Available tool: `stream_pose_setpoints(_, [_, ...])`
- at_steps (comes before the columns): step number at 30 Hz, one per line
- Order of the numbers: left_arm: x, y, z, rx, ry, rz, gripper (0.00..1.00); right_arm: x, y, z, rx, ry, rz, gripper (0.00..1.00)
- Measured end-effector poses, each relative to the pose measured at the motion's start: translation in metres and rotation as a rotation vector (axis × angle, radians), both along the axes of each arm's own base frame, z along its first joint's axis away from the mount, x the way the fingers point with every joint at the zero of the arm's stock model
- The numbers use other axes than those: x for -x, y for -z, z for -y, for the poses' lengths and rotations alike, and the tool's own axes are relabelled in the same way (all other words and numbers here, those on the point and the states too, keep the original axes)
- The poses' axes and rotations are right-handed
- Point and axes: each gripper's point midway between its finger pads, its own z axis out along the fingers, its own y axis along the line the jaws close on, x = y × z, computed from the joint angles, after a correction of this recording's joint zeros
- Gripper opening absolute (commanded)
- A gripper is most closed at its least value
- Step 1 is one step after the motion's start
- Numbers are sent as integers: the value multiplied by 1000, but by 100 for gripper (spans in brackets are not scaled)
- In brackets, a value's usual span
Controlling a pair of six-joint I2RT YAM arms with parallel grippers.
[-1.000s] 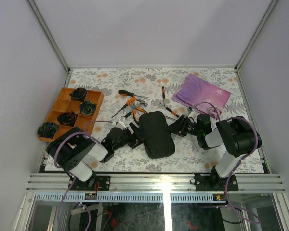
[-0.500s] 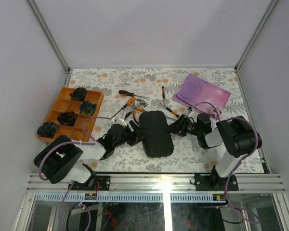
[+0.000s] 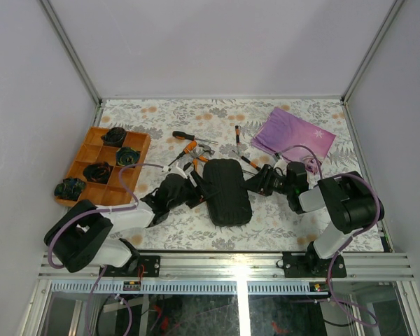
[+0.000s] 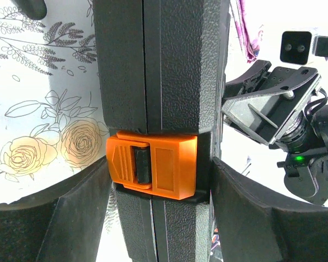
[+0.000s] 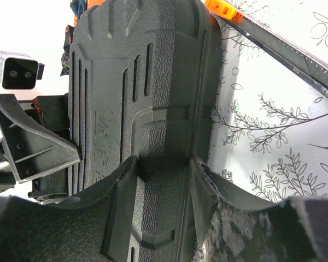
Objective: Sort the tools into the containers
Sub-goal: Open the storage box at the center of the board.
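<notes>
The closed black tool case (image 3: pixel 226 190) lies mid-table, its orange latch (image 4: pixel 153 170) facing my left gripper. My left gripper (image 3: pixel 198 187) (image 4: pixel 161 180) straddles the latch edge, its fingers (image 4: pixel 82 218) pressed on both faces of the case (image 4: pixel 169 65). My right gripper (image 3: pixel 254 183) (image 5: pixel 163 164) is shut on the opposite edge of the case (image 5: pixel 136 82), one finger on each face. Loose tools lie behind the case: a black-handled screwdriver (image 3: pixel 184 135), orange-handled pliers (image 3: pixel 190 148) and another screwdriver (image 3: pixel 236 134). An orange-handled tool (image 5: pixel 221 6) shows beyond the case.
An orange divided tray (image 3: pixel 91 150) with black coiled lumps stands at the left. A purple cloth (image 3: pixel 294 136) lies at the back right. White walls and metal posts enclose the flowered table (image 3: pixel 175 231).
My left gripper has narrowed onto the case's latch edge, and that arm's elbow has swung left. The case has shifted slightly toward the back between both grippers.
</notes>
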Motion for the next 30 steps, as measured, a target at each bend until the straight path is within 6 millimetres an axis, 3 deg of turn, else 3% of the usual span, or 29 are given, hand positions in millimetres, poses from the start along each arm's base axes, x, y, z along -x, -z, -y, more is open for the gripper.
stream_pose_setpoints(15, [-5,-2,0,-41,-8,2,58,-4,-3,0,15,-7,24,44])
stream_pose_setpoints(18, [-5,-1,0,-47,-9,-1,58,-4,-3,0,19,-9,27,51])
stream_pose_setpoints(24, [-5,0,0,-49,-11,-3,57,-5,2,4,52,5,36,75])
stream_pose_setpoints(30, [-6,1,1,-48,-11,-2,57,0,4,6,55,0,31,81])
